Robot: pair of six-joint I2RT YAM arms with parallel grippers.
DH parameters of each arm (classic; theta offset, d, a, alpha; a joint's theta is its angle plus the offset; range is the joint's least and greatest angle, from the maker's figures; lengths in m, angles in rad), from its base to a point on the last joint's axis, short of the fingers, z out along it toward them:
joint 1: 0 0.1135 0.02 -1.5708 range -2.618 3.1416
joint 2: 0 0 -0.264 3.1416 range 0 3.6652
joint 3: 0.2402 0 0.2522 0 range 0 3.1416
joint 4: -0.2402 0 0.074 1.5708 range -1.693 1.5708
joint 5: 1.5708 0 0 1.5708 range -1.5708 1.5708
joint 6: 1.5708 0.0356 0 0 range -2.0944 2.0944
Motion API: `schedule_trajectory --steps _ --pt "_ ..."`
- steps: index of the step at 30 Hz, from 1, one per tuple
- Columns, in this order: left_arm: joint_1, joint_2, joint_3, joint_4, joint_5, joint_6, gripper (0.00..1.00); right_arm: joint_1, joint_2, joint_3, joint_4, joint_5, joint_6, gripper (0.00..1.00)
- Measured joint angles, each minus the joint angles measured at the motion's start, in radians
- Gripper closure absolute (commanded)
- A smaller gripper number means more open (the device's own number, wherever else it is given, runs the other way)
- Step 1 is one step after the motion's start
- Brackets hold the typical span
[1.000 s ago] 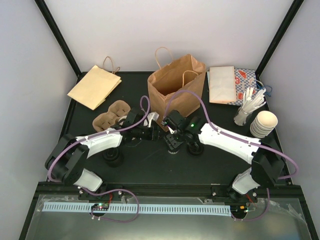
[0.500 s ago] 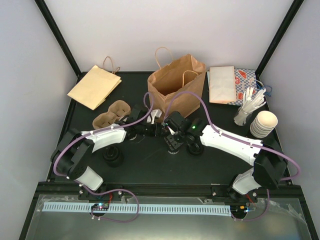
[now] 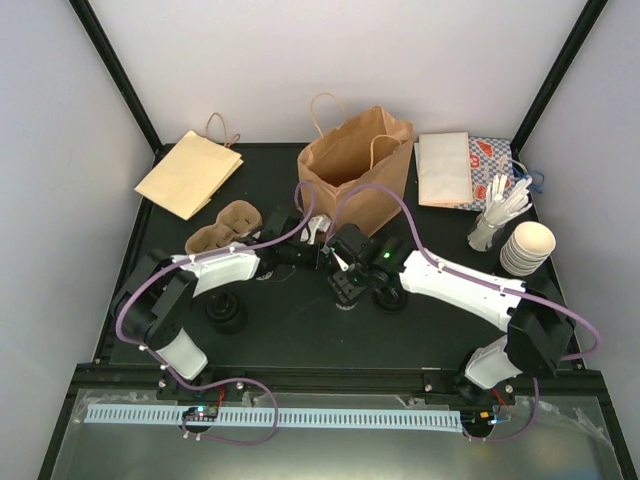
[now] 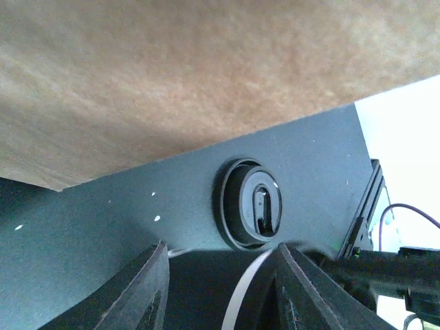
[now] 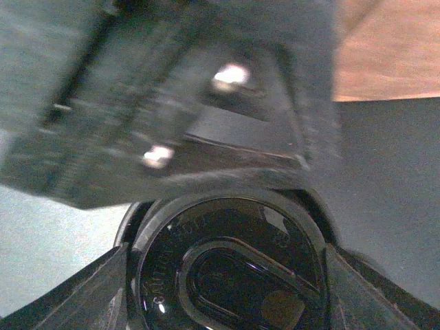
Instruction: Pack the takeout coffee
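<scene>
Right now my left pincer [image 4: 221, 251] has its two fingers held apart, and something black with a pale curved edge shows between them. The pincer is at mid-table, just on the near side of the standing brown paper bag [image 3: 355, 165], by the bag's left corner.

My right pincer [image 5: 225, 253] points down, slightly right of the left one and nearer, with its jaws spread wide. A black drinking lid [image 4: 251, 204] is held between them, above the black table [image 3: 300, 335].

Behind my left forearm sits the brown moulded cup carrier [image 3: 220, 232], and beyond it, at the far left, lies a flat folded paper bag [image 3: 188, 172]. Near the right edge stands a stack of cream cups [image 3: 527, 247].
</scene>
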State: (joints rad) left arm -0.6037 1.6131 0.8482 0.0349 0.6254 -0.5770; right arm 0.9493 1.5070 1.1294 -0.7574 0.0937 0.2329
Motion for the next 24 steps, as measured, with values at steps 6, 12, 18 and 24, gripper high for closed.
schedule_trajectory --steps 6,12,18,24 --pt "-0.038 0.057 0.039 -0.007 0.000 0.024 0.57 0.046 -0.002 -0.003 0.001 -0.035 -0.027 0.35" --pt "-0.041 0.089 0.050 -0.011 -0.002 0.032 0.58 0.054 0.002 -0.006 0.006 -0.052 -0.026 0.35" --pt "-0.041 0.089 0.037 0.000 -0.008 0.032 0.59 0.054 -0.004 -0.015 0.021 -0.068 -0.024 0.35" --pt "-0.041 0.035 0.008 -0.013 -0.047 0.039 0.56 0.055 -0.003 -0.011 0.022 -0.077 -0.025 0.36"
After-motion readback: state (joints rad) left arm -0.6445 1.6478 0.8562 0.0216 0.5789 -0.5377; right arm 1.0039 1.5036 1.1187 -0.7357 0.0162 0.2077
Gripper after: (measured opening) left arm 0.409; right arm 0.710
